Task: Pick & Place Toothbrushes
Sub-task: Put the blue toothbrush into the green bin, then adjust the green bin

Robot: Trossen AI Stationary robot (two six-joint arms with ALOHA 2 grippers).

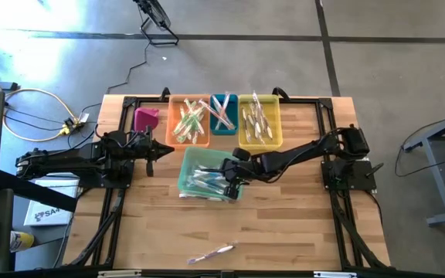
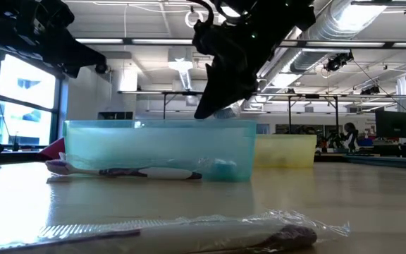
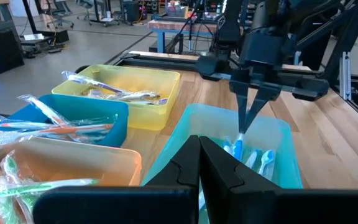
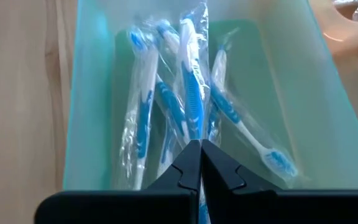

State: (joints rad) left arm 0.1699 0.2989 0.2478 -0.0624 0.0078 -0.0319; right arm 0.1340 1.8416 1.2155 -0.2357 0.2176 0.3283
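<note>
Reaching over the right rim of the light-teal bin (image 1: 188, 166), the right hand (image 4: 199, 163) points down into it with its fingers pressed together on the wrapper of a blue-handled toothbrush (image 4: 191, 102); the wrapped brush runs up between the closed tips in the right wrist view. Several more wrapped blue toothbrushes (image 4: 143, 112) lie lengthwise on the bin floor, grouped around the middle, with bare floor left free beside them, mostly on the right in the right wrist view.

The left hand (image 1: 163, 149) waits above the desk (image 1: 284, 224) just beside the teal bin's left edge, fingers shut together and holding nothing.

Behind the teal bin, three bins sit side by side along the far edge: the orange bin (image 1: 174, 131) with green-accented brushes, the small blue bin (image 1: 215, 127) with pink and orange ones, and the yellow bin (image 1: 246, 140) with pale ones. A magenta bin (image 1: 146, 118) stands left of the orange bin.

One wrapped toothbrush (image 1: 211, 253) lies alone near the front edge of the desk, well apart from the bins, with bare wood all around it. Another (image 2: 129, 171) lies against the teal bin's front wall.
</note>
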